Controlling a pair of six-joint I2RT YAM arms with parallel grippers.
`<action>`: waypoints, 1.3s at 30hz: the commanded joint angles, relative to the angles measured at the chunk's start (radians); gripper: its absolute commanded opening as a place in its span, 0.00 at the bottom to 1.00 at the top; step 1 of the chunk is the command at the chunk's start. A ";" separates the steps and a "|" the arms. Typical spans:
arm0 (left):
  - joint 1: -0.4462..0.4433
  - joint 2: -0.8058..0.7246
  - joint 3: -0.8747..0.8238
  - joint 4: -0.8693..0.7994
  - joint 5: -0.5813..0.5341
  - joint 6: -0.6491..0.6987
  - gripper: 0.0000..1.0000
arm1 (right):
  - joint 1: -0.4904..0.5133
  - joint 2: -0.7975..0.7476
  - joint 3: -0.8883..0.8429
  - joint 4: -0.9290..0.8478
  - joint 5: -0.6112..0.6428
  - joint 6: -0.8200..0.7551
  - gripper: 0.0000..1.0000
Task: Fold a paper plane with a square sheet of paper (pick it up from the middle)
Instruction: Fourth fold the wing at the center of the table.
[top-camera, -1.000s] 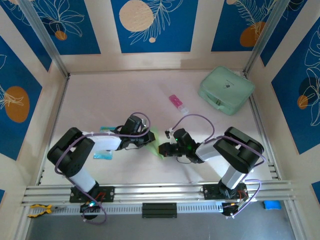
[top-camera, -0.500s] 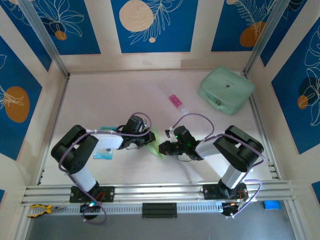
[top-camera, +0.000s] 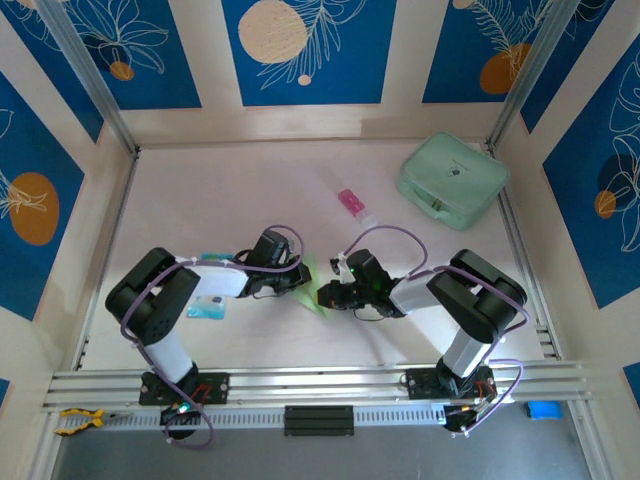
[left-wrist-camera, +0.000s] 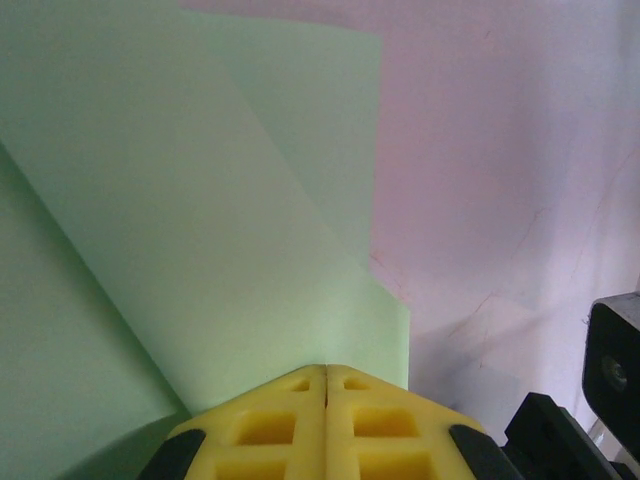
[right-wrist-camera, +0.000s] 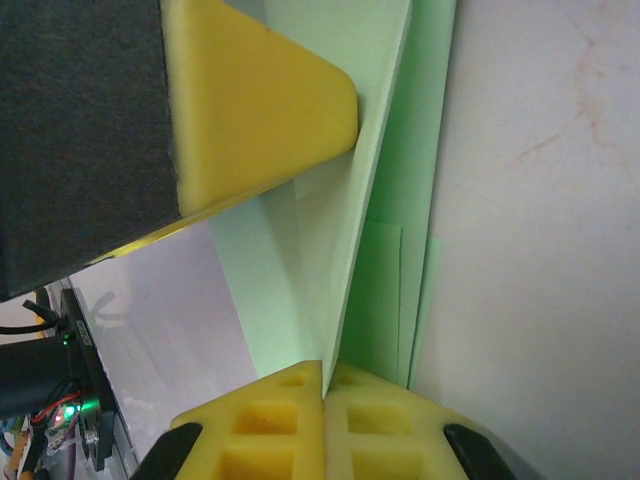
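Note:
The pale lime-green paper (top-camera: 312, 297) lies folded in several layers on the table, between my two grippers. My right gripper (top-camera: 325, 294) is shut on a raised folded edge of the paper (right-wrist-camera: 300, 260), which runs straight into the seam between the gripper's (right-wrist-camera: 324, 368) yellow pads. My left gripper (top-camera: 300, 281) faces it from the left, fingers shut together. In the left wrist view its tips (left-wrist-camera: 327, 368) meet the paper (left-wrist-camera: 200, 200), with no edge seen entering the seam. The left gripper's yellow finger (right-wrist-camera: 260, 110) touches the raised flap in the right wrist view.
A mint-green case (top-camera: 452, 180) stands at the back right. A pink-and-white tube (top-camera: 356, 207) lies behind the grippers. A blue-and-white packet (top-camera: 208, 308) sits by the left arm. Bare pale pink table (top-camera: 200, 190) stretches to the back left.
Both grippers have hardly moved, staying tip to tip at the paper. The left arm's elbow has moved a little to the right.

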 joint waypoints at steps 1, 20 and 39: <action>-0.003 0.020 0.022 -0.023 -0.021 0.016 0.02 | 0.001 0.037 -0.007 -0.112 -0.008 0.004 0.05; -0.003 0.055 0.056 -0.098 -0.021 0.036 0.01 | -0.001 0.051 0.000 -0.119 -0.019 0.007 0.05; -0.003 0.041 0.034 -0.108 -0.050 0.033 0.00 | 0.000 0.022 0.000 -0.144 -0.026 0.012 0.08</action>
